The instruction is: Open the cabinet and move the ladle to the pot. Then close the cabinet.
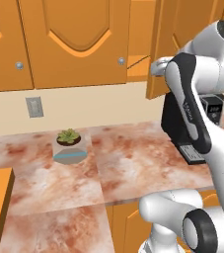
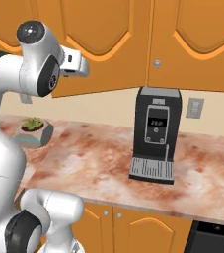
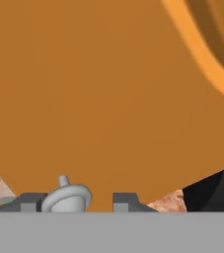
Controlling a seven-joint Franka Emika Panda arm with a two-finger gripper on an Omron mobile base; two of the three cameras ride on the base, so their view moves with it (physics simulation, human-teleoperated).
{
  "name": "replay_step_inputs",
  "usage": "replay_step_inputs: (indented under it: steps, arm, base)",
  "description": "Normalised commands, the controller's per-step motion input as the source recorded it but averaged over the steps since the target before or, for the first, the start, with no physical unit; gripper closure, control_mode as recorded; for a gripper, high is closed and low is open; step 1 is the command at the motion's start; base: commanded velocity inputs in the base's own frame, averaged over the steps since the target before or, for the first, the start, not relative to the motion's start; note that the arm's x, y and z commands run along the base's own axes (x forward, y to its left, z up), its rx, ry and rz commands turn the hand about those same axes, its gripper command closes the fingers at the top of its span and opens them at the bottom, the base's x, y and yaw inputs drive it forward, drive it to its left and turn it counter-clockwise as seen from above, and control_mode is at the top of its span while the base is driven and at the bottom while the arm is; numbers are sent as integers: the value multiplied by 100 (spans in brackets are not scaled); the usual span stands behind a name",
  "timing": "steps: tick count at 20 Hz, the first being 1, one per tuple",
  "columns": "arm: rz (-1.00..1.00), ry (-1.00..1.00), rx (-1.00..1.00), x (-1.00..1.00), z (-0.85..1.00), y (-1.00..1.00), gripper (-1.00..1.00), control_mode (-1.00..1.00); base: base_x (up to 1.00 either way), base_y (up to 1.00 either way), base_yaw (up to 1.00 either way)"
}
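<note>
The cabinet door (image 1: 162, 49) at the right of the wall row stands swung partly out, so a strip of the cabinet's inside with a shelf (image 1: 138, 62) shows. Up close, the door's orange face (image 3: 108, 89) is right in front of the hand. Its small silver knob (image 3: 66, 196) sits between my gripper's (image 3: 76, 200) two fingertips, close against the left one (image 3: 30, 201), with a gap to the right one. The gripper is open. In the base views my hand (image 2: 76, 62) is raised at the door's lower edge. The ladle's thin dark handle shows in the cabinet; the pot is out of view.
A black coffee machine (image 2: 155, 133) stands on the marble counter (image 1: 128, 163) below the door. A small potted plant (image 1: 69, 140) sits further left, near a wall outlet (image 1: 34, 106). Closed wall cabinets (image 1: 74, 39) hang to the left. A dark stove corner (image 2: 217, 239) is low right.
</note>
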Motion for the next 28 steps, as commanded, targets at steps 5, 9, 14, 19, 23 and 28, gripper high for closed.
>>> replay_step_inputs:
  steps: [5, 9, 14, 19, 23, 28]
  arm:
    - [0, 0, 0, -80, 0, -100, 100, -100]
    - [0, 0, 0, -73, 0, -100, 100, -100]
    - [0, 0, 0, -67, 0, -100, 100, -100]
    - [0, 0, 0, -67, 0, -60, -100, -100]
    - [-9, 0, 0, -100, -3, 22, -100, -100]
    - [-22, 1, 0, -99, 0, 91, -100, -100]
  base:
    - [0, 0, 0]
    - [0, 0, 0]
    - [0, 0, 0]
    - [0, 0, 0]
    - [0, 0, 0]
    - [0, 0, 0]
